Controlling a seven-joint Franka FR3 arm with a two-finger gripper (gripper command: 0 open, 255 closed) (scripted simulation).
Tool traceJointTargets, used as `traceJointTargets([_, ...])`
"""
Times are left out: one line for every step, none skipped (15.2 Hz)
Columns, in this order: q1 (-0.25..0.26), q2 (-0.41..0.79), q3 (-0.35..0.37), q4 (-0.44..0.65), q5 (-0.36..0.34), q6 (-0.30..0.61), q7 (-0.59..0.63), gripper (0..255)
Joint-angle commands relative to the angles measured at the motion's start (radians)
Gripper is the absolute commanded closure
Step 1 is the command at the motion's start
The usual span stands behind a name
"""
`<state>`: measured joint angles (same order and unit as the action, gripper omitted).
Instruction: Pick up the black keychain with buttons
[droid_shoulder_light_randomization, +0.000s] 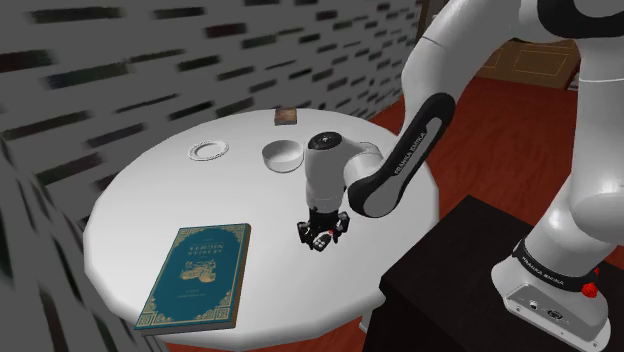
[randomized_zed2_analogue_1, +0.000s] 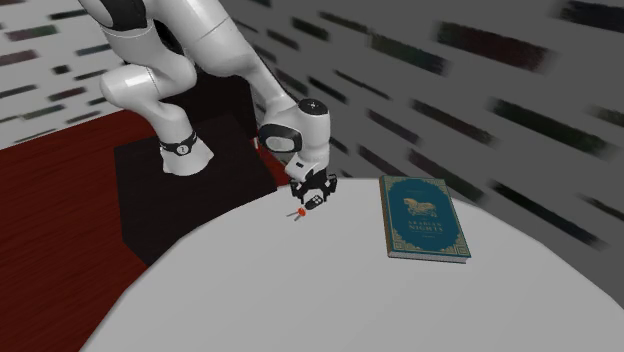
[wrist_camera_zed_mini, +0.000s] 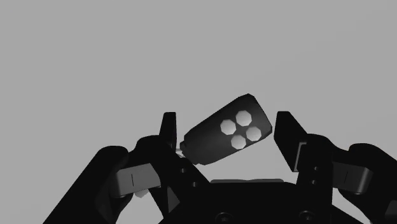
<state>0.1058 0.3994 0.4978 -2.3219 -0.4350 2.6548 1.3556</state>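
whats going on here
A white robot arm is going after a black fob with four pale buttons, on a round white table. Its end effector is down over the fob, near the table edge by the stand. Whether the fob is gripped yet is unclear. A teal book, a bowl and a plate lie farther off.

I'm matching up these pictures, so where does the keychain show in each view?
Shoulder view: the keychain is at the gripper, right of the book.
Second exterior view: the keychain is at the gripper, left of the book.
Wrist view: the keychain is right at the gripper, four pale buttons facing the camera.
Shared landmark: the gripper.
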Motion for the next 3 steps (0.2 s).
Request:
traceJointTargets([-0.013,-0.024,0.020,-0.005,0.025,-0.018,-0.016,255])
traceJointTargets([-0.014,-0.026,0.021,-0.005,0.027,-0.019,-0.017,255])
traceJointTargets([-0.014,-0.026,0.021,-0.006,0.027,-0.019,-0.017,255])
